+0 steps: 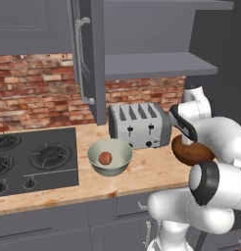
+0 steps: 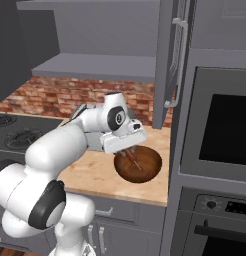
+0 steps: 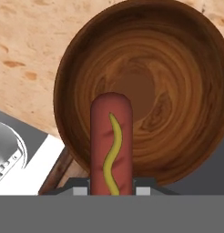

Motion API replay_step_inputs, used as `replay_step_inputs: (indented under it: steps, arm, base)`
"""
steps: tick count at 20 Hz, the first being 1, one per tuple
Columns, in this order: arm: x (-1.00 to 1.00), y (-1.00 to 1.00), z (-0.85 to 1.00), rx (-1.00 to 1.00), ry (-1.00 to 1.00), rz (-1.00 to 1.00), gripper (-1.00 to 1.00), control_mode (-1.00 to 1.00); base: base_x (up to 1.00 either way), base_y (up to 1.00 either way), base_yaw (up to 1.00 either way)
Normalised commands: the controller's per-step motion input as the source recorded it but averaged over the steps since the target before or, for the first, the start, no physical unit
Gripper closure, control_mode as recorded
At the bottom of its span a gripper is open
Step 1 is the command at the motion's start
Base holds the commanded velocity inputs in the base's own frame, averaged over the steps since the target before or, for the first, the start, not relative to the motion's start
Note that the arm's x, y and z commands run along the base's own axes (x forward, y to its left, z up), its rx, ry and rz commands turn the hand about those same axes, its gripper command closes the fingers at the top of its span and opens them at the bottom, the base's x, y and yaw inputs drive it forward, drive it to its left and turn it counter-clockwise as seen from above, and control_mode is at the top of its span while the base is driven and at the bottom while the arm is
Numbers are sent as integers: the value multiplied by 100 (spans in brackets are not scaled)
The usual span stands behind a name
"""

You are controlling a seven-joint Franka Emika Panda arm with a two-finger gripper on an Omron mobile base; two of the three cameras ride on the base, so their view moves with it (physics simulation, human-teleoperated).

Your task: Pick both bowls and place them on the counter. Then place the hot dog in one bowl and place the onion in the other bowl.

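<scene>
The dark reddish-brown bowl stands on the tan counter at the right, to the right of the toaster. My gripper hangs just over this bowl's near side, shut on the hot dog, a reddish sausage with a yellow mustard line that points down into the bowl. In the right base view the gripper holds the hot dog above the bowl. The pale grey-green bowl sits on the counter left of the toaster, with the round onion inside it.
A silver toaster stands against the brick wall between the two bowls. The black stove top lies at the left. An open cabinet door hangs above the counter. A wall oven closes off the right end.
</scene>
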Motion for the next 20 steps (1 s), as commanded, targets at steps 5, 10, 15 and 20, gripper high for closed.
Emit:
replay_step_inputs:
  steps: [5,10,15,20]
  arm:
    - [0,0,-16,0,0,0,100,-100]
    - [0,0,-15,0,0,0,100,-100]
    - [0,-2,-16,-1,3,0,100,-100]
    - [0,-6,-13,-2,5,0,100,-100]
  base:
    - [0,0,0]
    - [0,0,0]
    - [0,0,0]
    - [0,0,0]
